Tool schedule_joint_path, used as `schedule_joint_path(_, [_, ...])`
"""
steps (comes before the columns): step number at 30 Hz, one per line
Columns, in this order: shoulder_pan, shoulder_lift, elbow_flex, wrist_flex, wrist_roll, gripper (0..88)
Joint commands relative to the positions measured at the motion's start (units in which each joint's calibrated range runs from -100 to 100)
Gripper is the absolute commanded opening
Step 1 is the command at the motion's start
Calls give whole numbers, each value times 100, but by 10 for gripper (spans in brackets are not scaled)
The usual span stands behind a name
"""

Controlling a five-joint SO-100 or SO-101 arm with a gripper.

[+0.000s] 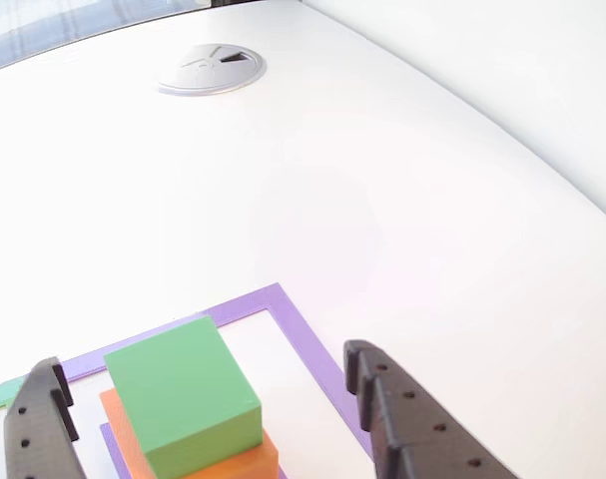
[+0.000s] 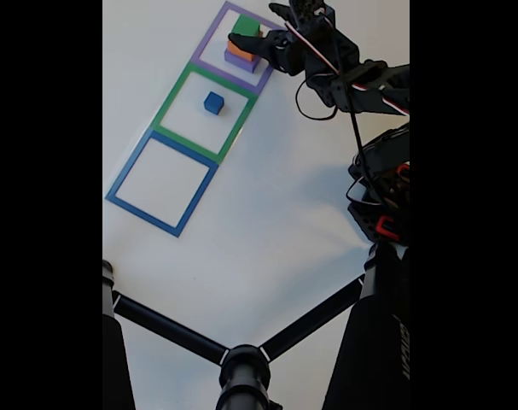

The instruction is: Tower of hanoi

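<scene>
The gripper (image 1: 208, 419) stands wide open, its fingers either side of the green block (image 1: 183, 394), touching neither. That block tops orange (image 1: 233, 461) and purple (image 2: 240, 60) inside the purple outline (image 1: 303, 334); next, probably descend and close (blue cube (image 2: 213, 102) waits in the green outline (image 2: 183, 85)), open table all round.

The green block (image 1: 183, 394) sits atop the orange block (image 1: 233, 461), itself on the flat purple block (image 2: 240, 60), while the small blue cube (image 2: 213, 103) stands apart, alone.
</scene>
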Motion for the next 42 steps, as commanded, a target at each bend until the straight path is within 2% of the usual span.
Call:
schedule_joint_path(1, [-19, 160, -65, -472, 0, 352])
schedule_joint_path(18, [-268, 847, -219, -1007, 0, 332])
schedule_joint_path(34, [-412, 1129, -465, -1112, 0, 172])
schedule_joint_path(42, [-412, 1267, -565, -1136, 0, 131])
